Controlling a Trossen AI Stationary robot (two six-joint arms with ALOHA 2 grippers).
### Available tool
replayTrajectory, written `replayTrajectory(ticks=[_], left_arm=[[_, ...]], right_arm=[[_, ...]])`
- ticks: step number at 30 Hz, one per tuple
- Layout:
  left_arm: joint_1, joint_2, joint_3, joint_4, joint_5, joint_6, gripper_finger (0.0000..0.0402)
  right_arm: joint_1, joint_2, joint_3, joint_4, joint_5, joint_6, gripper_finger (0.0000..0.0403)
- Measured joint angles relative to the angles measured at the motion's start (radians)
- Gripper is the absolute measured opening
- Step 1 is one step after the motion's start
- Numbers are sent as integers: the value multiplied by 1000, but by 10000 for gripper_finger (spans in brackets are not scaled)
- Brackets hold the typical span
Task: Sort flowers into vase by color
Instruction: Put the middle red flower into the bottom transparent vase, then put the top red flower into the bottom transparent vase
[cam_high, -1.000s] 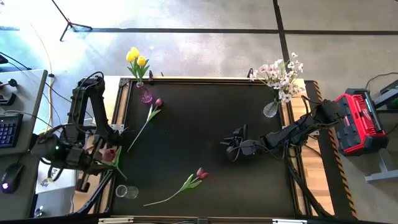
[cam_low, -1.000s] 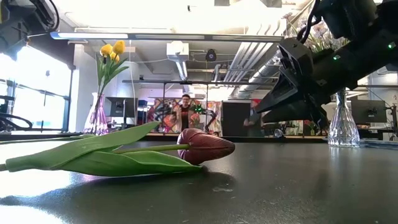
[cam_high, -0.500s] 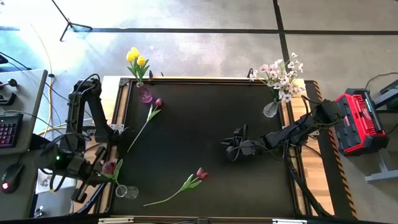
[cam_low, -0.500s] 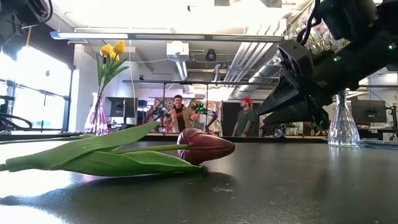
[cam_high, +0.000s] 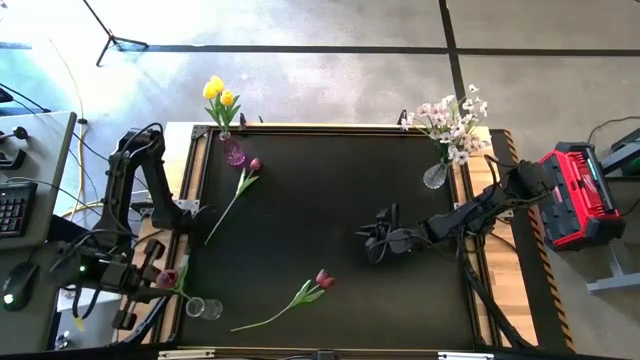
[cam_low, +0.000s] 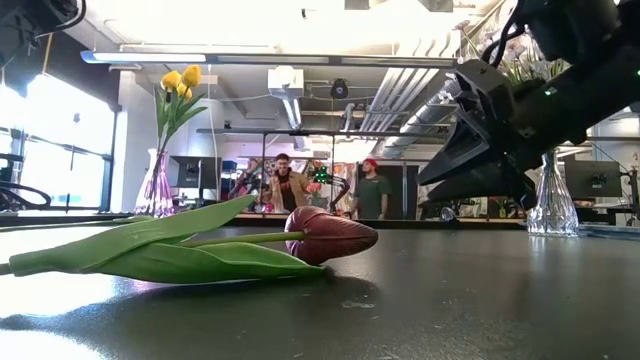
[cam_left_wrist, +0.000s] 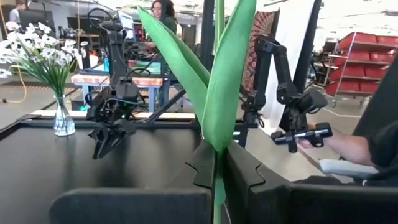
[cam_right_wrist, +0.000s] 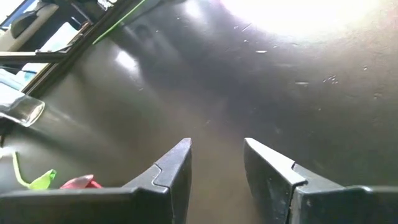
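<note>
My left gripper (cam_left_wrist: 217, 163) hangs just past the table's left edge and is shut on a dark red tulip (cam_high: 168, 277). An empty clear glass vase (cam_high: 203, 308) stands close by at the near left corner. Two more dark red tulips lie flat on the black mat, one at the far left (cam_high: 252, 166) and one near the front (cam_high: 322, 279). Yellow tulips (cam_high: 218, 92) stand in a purple vase (cam_high: 233, 152). Pale pink-white blossoms (cam_high: 450, 118) stand in a clear vase (cam_high: 435, 176). My right gripper (cam_high: 374, 241) hovers open over the mat's middle right, holding nothing. My left gripper pinches the tulip's green stem (cam_left_wrist: 217, 149) between its two fingers, just below where the long leaves (cam_left_wrist: 227, 81) branch off. The fingers lie level and across the stem. The flower stands roughly upright, head up, lifted clear of everything.
Metal rails frame the mat (cam_high: 330, 200), with wooden board beyond the right rail. A desk with a keyboard (cam_high: 10, 208) is on the left and a red case (cam_high: 572, 195) on the right. People stand in the room behind (cam_low: 285, 185). Bare mat lies between the flowers.
My left gripper has carried the dark red tulip toward the table's near edge and a little downward, along the left rail toward the empty glass vase. The tulip has stayed upright in the hold. The right arm has kept still.
</note>
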Motion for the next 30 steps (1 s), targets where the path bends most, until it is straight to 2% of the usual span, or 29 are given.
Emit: replayTrajectory(ticks=[4, 12, 21, 25, 30], left_arm=[[0, 0, 0, -74, 0, -73, 16], [0, 0, 0, -176, 0, -190, 87], [0, 0, 0, -175, 0, -163, 138], [15, -26, 0, -171, 2, -160, 144], [90, -87, 0, -176, 1, -101, 145]], right_arm=[[24, 0, 0, 0, 22, 12, 133], [60, 0, 0, -4, 50, 33, 133], [72, 0, 0, -4, 61, 43, 133], [72, 0, 0, -3, 74, 49, 133], [72, 0, 0, 20, 74, 49, 133]])
